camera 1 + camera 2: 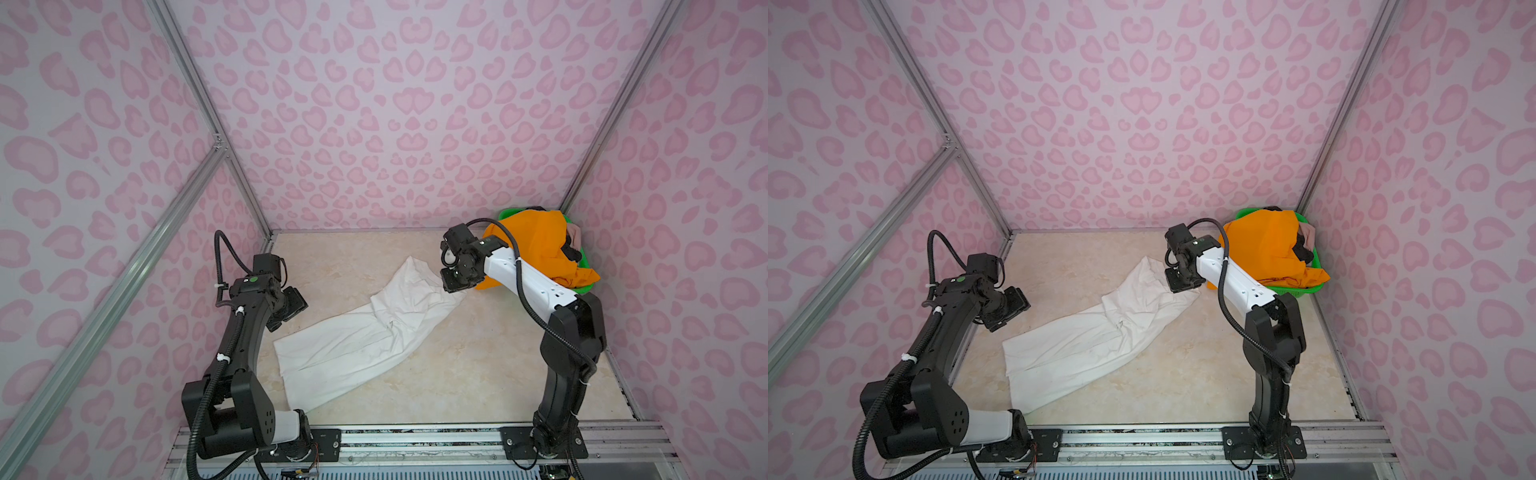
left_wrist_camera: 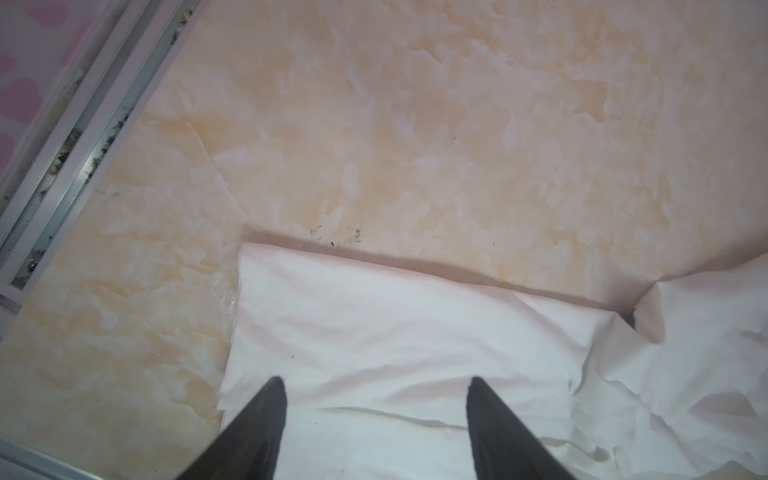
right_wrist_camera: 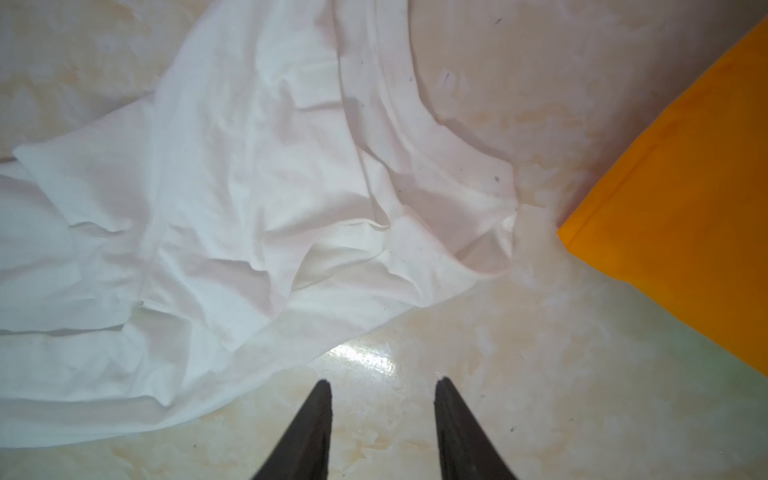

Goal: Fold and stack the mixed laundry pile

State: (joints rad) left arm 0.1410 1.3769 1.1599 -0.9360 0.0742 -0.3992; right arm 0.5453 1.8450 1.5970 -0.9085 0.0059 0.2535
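Free room: bare table (image 1: pixel 478 374), lower right in both top views, between the white T-shirt (image 1: pixel 361 332) and the right arm (image 1: pixel 573 332); also a bare patch above the shirt in frame, up to the back wall (image 1: pixel 374 124).
Obstacle, low: white T-shirt, a rumpled diagonal band from lower left to upper centre.
Obstacle, tall: green basket (image 1: pixel 582 287), upper right corner, heaped with orange shorts (image 1: pixel 536 245) spilling over its rim toward the shirt.
Narrow gap: between shirt end and shorts, occupied by the right gripper (image 1: pixel 453 284), jaws apart.
Left edge: left gripper (image 1: pixel 291 309), jaws apart over the shirt's corner.
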